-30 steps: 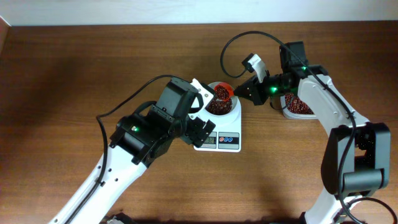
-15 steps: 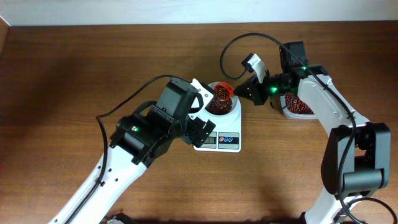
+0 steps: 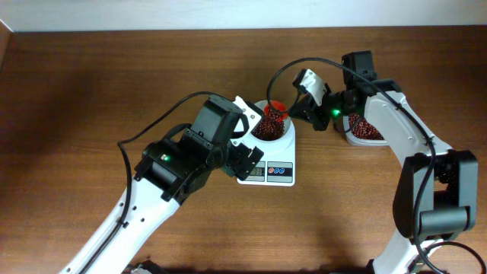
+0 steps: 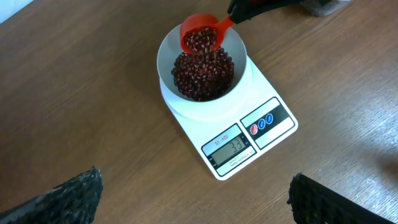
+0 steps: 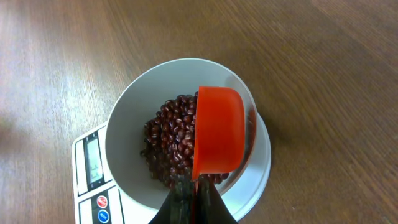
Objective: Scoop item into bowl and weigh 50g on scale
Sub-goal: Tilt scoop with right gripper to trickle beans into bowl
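Note:
The white bowl stands on the white scale and holds a pile of dark red-brown beans. The display reads 33. My right gripper is shut on the handle of a red scoop, tilted on its side over the bowl, with beans falling out of it. In the overhead view the scoop is above the bowl. My left gripper is open and empty, above the table in front of the scale.
A clear tub of beans stands on the wooden table to the right of the scale, under my right arm. My left arm reaches in from the lower left.
My right gripper has rolled the red scoop further over the bowl, tipping beans into it. The left arm has not moved.

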